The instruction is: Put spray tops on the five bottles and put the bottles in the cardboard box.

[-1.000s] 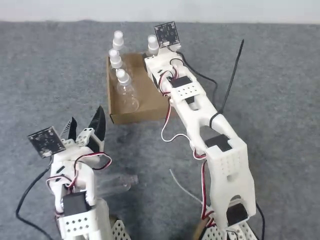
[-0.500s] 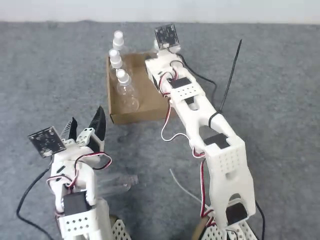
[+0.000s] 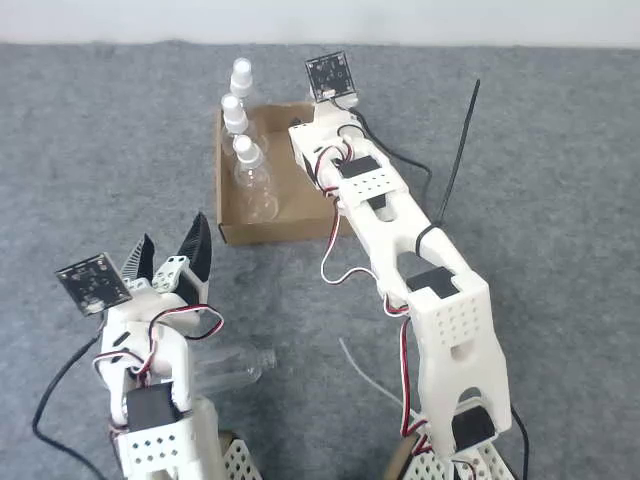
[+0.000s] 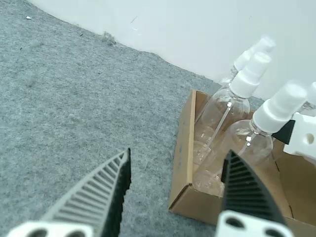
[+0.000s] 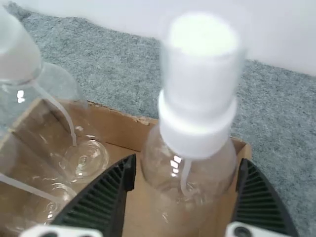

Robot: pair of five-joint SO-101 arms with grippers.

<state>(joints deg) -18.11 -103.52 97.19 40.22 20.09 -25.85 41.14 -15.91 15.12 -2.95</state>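
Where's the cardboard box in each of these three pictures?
High view: the cardboard box sits upper middle, at the outstretched arm's end.
Left wrist view: box just ahead of the left gripper.
Right wrist view: box beneath the right gripper and its spray bottle.
Shared landmark: white-topped bottles standing inside.

Looks like a small robotics lab or hobby bench tbh: rough grey felt mat (image 3: 560,200) under the left claw (image 4: 177,155), bare white wall (image 4: 173,24) beyond it, white 3D-printed plastic arm (image 3: 445,310) trailing loose red-and-white servo wires (image 3: 335,245).
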